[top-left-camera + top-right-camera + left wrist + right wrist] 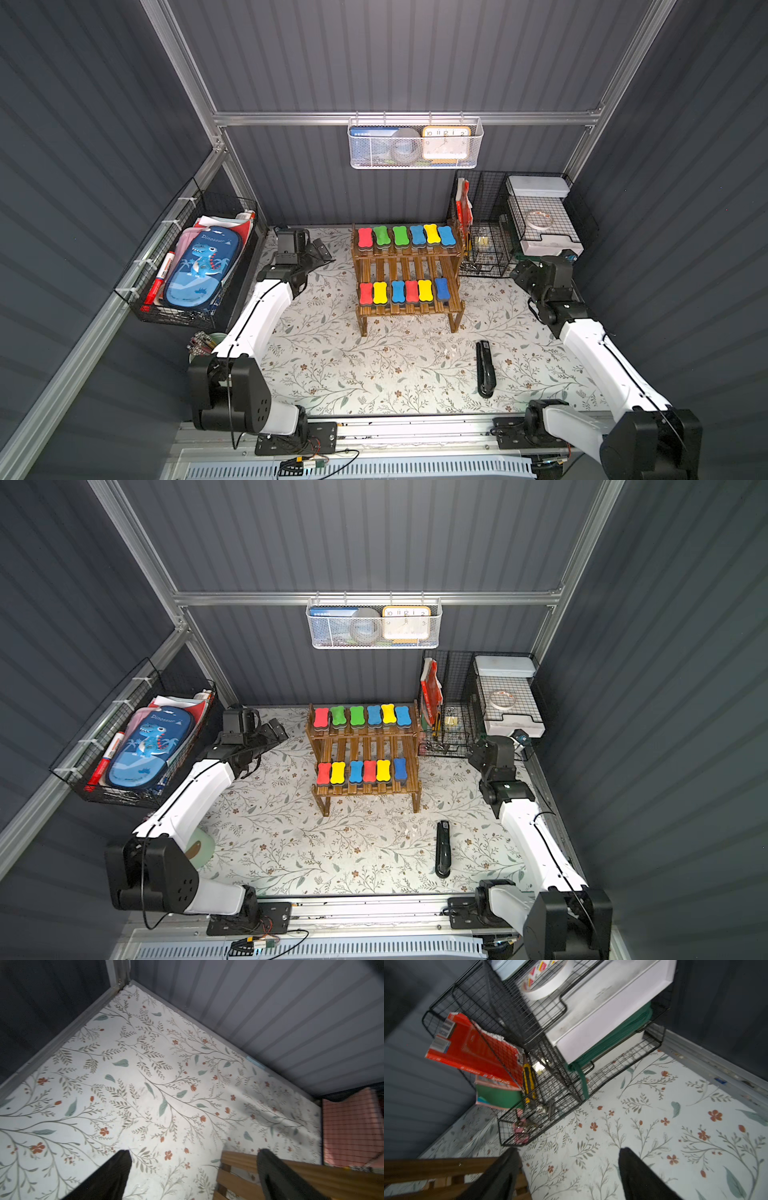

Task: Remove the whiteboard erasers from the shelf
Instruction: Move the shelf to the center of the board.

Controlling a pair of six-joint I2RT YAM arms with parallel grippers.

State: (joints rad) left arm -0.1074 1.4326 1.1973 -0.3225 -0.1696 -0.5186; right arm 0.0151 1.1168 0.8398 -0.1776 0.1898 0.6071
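Left fingers black, spread — bone-shaped foam erasers, slatted wood shelf.

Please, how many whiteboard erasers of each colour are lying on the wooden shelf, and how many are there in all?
Red erasers: 3
Yellow erasers: 3
Blue erasers: 4
Green erasers: 2
Total on the shelf: 12, six on each tier

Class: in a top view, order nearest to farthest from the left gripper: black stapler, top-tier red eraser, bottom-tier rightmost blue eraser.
1. Red eraser, shelf top tier, left end.
2. Blue eraser, bottom tier, right end.
3. Black stapler, table front.
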